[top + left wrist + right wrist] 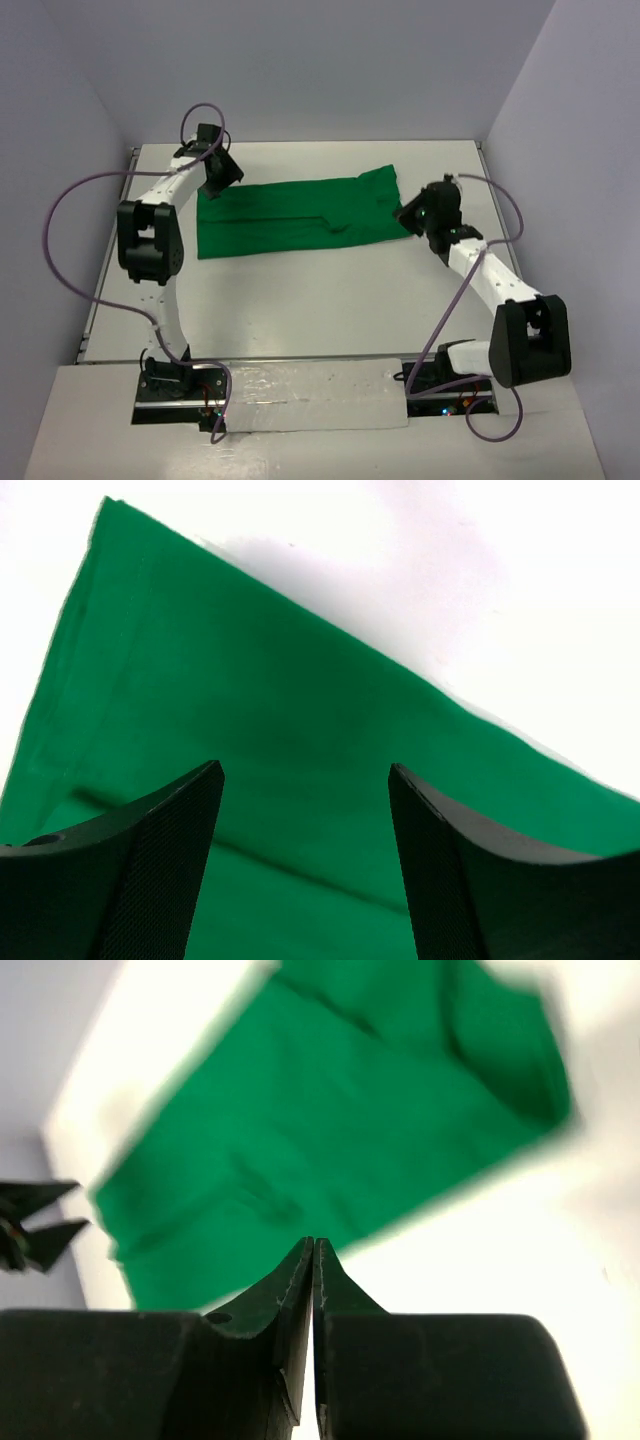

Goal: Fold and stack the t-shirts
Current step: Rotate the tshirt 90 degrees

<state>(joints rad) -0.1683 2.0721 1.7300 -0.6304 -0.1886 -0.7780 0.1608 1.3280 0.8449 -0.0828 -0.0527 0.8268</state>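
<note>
You have 1 green t-shirt [290, 215], folded into a long band, flat on the table's [300, 310] far half. Your left gripper [305, 770]: fingers spread over its left end. Your right gripper [313, 1245]: fingers pressed together beside its right end.

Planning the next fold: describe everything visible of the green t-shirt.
The green t-shirt is plain soft cloth, lying as a long flat band across the table, rumpled at its right end. The open left gripper hangs over its left end; the shut right gripper is at its right end, gripping no cloth.
</note>
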